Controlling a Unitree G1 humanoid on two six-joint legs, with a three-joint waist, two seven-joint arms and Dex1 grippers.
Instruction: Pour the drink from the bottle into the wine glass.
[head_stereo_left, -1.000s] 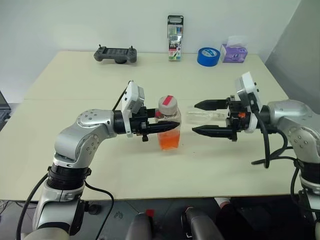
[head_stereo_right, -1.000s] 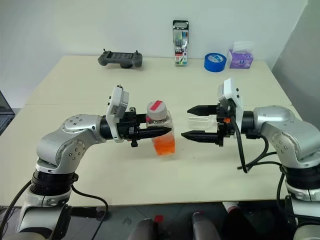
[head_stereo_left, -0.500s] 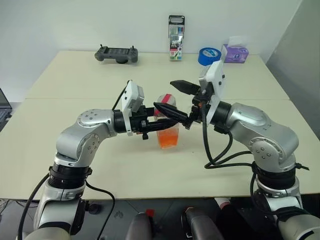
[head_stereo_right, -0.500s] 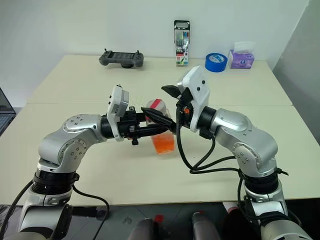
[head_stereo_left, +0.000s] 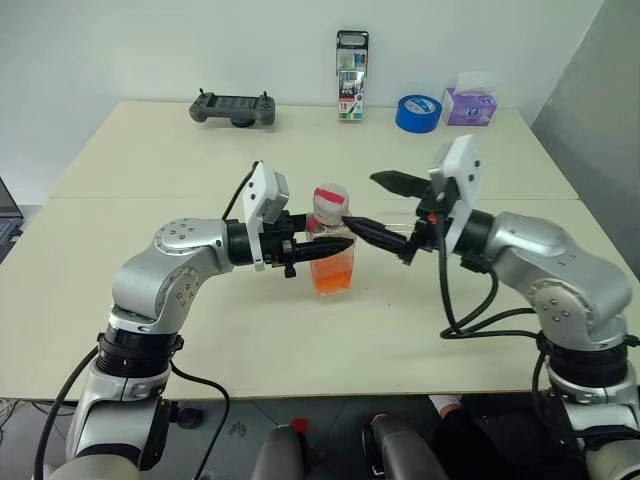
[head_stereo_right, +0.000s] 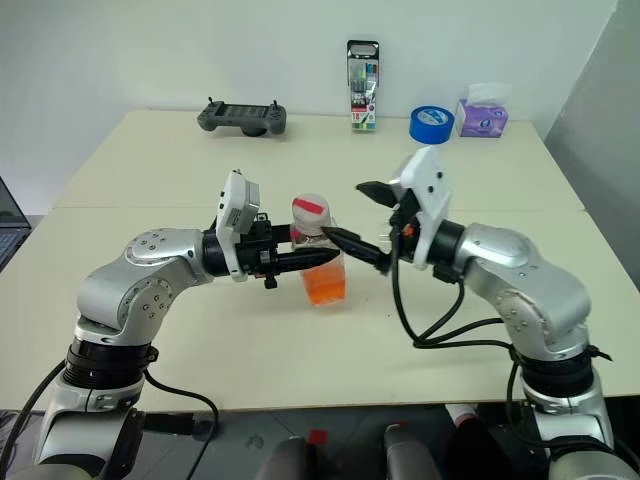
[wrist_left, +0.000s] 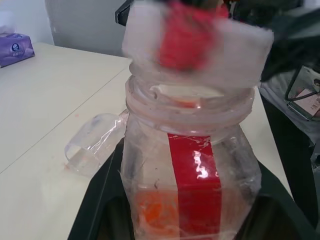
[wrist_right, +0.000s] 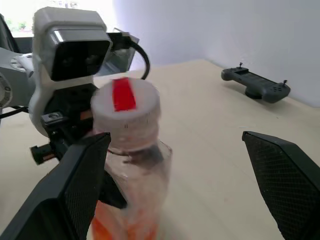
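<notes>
1. Clear plastic bottle (head_stereo_left: 331, 250) with red-and-white label strip and whitish cap stood upright on the beige table (head_stereo_left: 180, 170), translucent orange drink (head_stereo_left: 333, 280) in its lower part.
2. Left gripper (head_stereo_left: 335, 243) was clamped narrow on the bottle's body.
3. Right gripper (head_stereo_left: 385, 205) had fingers spread wide, just beside the bottle's cap, both fingers to the right of it.
4. Clear stemmed wine glass (wrist_left: 95, 142) lay on its side to the right of the bottle.

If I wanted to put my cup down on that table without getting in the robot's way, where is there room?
Bare table lies in front of the game controller, on the robot's left. Another bare strip runs along the near edge. The middle is crowded: the left gripper holds the bottle, the right gripper is open beside it, and the wine glass lies to the right of the bottle.
</notes>
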